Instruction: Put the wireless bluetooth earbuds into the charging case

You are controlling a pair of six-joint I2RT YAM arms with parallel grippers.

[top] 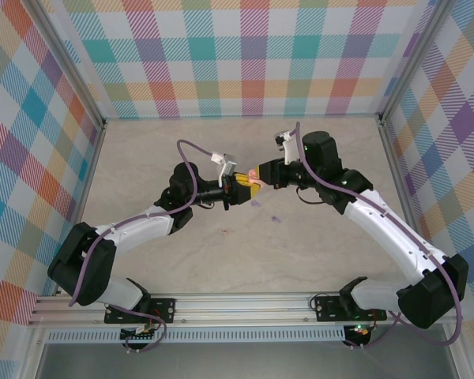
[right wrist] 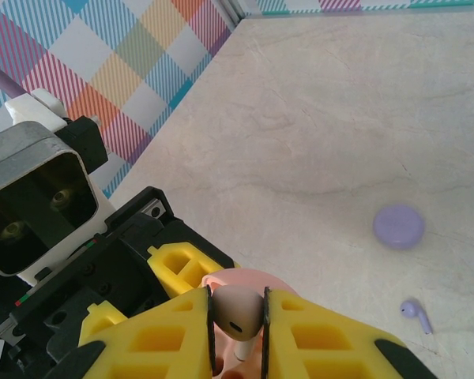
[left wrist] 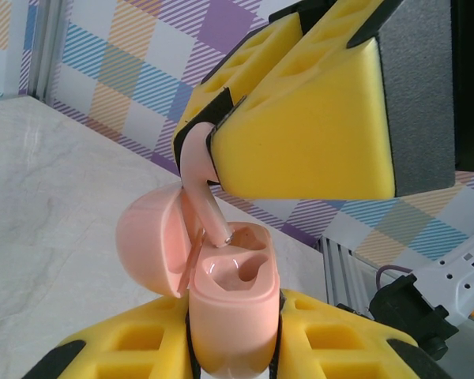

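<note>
My left gripper (left wrist: pixel 233 335) is shut on the pale pink charging case (left wrist: pixel 235 304), which stands upright with its lid (left wrist: pixel 146 245) swung open to the left. My right gripper (right wrist: pixel 238 320) is shut on a pale pink earbud (right wrist: pixel 238 309). In the left wrist view that earbud (left wrist: pixel 199 178) hangs from the right gripper's yellow fingers (left wrist: pixel 300 118), its stem tip at the mouth of the case's far slot. The near slot (left wrist: pixel 237 272) is empty. In the top view both grippers meet at mid-table around the case (top: pixel 251 183). A lilac earbud (right wrist: pixel 416 314) lies on the table.
A round lilac case (right wrist: pixel 398 227) lies shut on the marble tabletop beside the lilac earbud. In the top view a small pinkish bit (top: pixel 225 231) lies in front of the grippers. Checked walls enclose the table on three sides.
</note>
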